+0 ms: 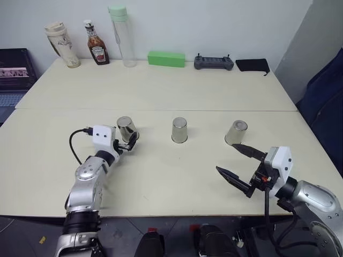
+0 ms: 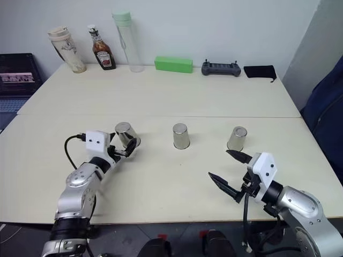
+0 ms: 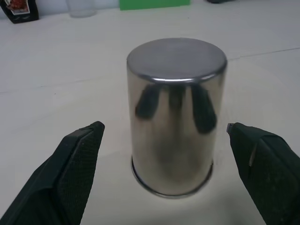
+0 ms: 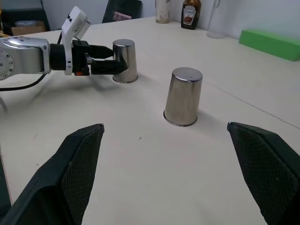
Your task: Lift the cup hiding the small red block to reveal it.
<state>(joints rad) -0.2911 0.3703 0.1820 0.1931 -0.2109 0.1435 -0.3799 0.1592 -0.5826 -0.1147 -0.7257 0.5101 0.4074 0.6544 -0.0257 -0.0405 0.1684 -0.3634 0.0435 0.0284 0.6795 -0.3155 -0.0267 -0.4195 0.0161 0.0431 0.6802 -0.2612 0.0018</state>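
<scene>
Three upside-down metal cups sit in a row across the middle of the cream table point(image 1: 161, 176): left cup point(image 1: 127, 129), middle cup point(image 1: 179, 130), right cup point(image 1: 236, 132). They look the same and stand well apart from each other. The red block is not visible, so which cup covers it can't be told.

Left gripper point(image 1: 128, 140) is at the left cup, pointing roughly level. Its fingers are spread wide, one on each side of the cup near its base. In the left wrist view the cup point(image 3: 176, 117) stands upright between the two black fingertips point(image 3: 79, 154), with bare table showing on both sides, so no contact and no grasp. The cup sits flat on the table, rim down.

Right gripper point(image 1: 238, 163) hovers over the near right part of the table, fingers splayed wide apart, holding nothing. It is near the right cup but clearly short of it, not touching. The right wrist view looks across at the middle cup point(image 4: 183, 96) and, beyond it, at the left arm on its cup point(image 4: 125, 60).

Along the far edge of the table: a beige tumbler point(image 1: 62, 44), a ketchup bottle point(image 1: 96, 44), a clear bottle with a green cap point(image 1: 122, 35), a green box point(image 1: 166, 59), a grey controller point(image 1: 214, 62), and a black pouch point(image 1: 252, 65). A laptop point(image 1: 15, 72) sits off to the far left.
</scene>
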